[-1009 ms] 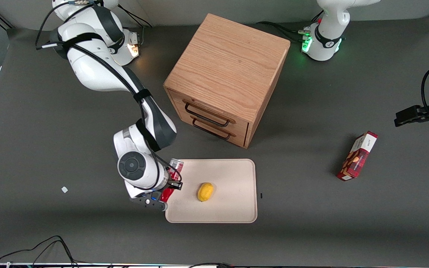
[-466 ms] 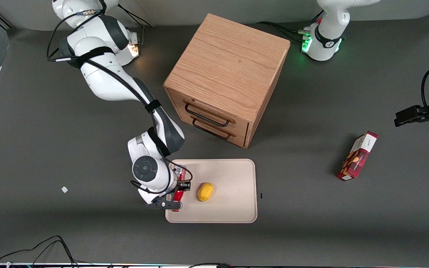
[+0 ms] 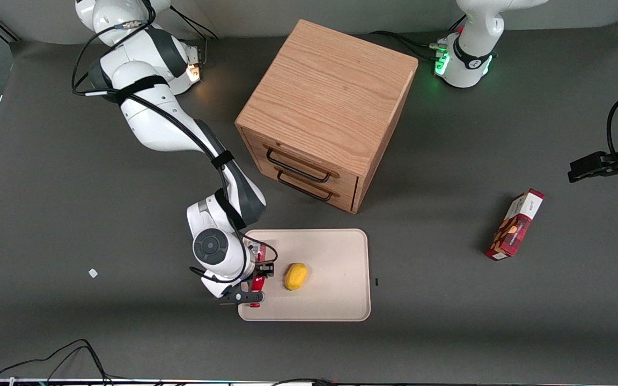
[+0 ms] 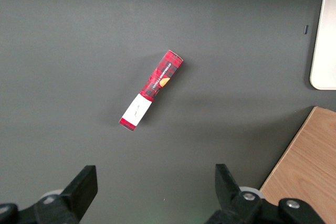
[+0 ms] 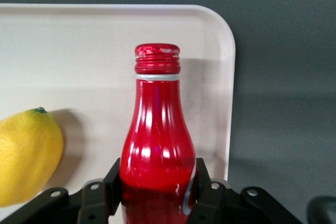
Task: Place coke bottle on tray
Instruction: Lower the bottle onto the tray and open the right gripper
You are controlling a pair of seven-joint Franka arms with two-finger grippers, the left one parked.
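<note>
**Coke bottle poised over the tray's edge**

My gripper is clamped on the coke bottle, its two black fingers pressed against the red body on either side. Measured from the lemon, which lies near the middle of the beige tray, the bottle sits just beside it, toward the working arm's end of the table and close to the tray's rounded corner and low rim. From the wrist camera I cannot tell whether the base is already resting on the tray or is a little above it.

To finish well, I judge I should bring the bottle down straight with its base flat, keep it inside the rim rather than on it, and leave a gap to the lemon so neither is knocked. Only once the base is seated should the fingers part, and the lift away should be vertical, since a slim bottle tips easily.

A trace of white script curls low on the bottle, unreadable here. The red plaid snack box carries a white label whose print I cannot read.
</note>
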